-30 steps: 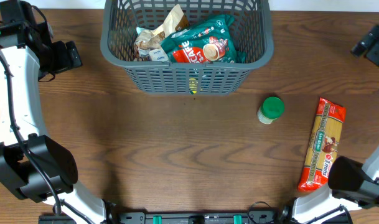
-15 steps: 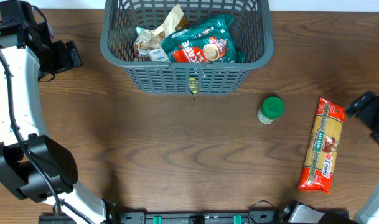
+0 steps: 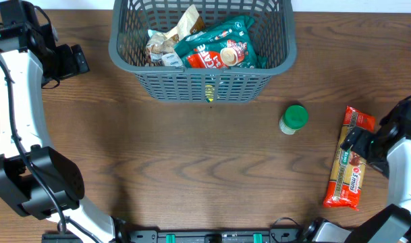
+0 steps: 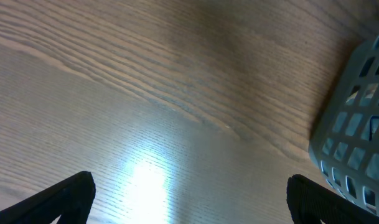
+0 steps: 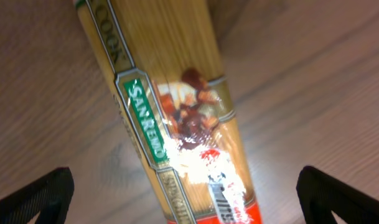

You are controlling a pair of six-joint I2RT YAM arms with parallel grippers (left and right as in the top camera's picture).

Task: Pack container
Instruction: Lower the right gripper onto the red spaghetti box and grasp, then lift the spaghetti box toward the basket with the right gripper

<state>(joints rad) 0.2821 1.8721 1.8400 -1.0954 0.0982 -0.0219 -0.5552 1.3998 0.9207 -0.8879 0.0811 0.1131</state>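
At the far middle of the table (image 3: 192, 162) stands the container (image 3: 202, 86), a stiff lattice basket that looks rigid and light enough to slide if bumped; its solid rim would be the place to hold it. It already holds a green snack bag (image 3: 222, 47) and a pale packet (image 3: 166, 42), with room left on the far side. At the right edge lies a spaghetti pack (image 5: 170, 124), long, glossy and probably slippery, with brittle contents. It is best pinched across its middle, and there the right gripper (image 3: 364, 143) hovers with its fingers spread wide either side. A green-lidded jar (image 3: 293, 119) stands between pack and basket, near the carrying path. The left gripper (image 3: 71, 61) is released, over bare wood left of the basket.
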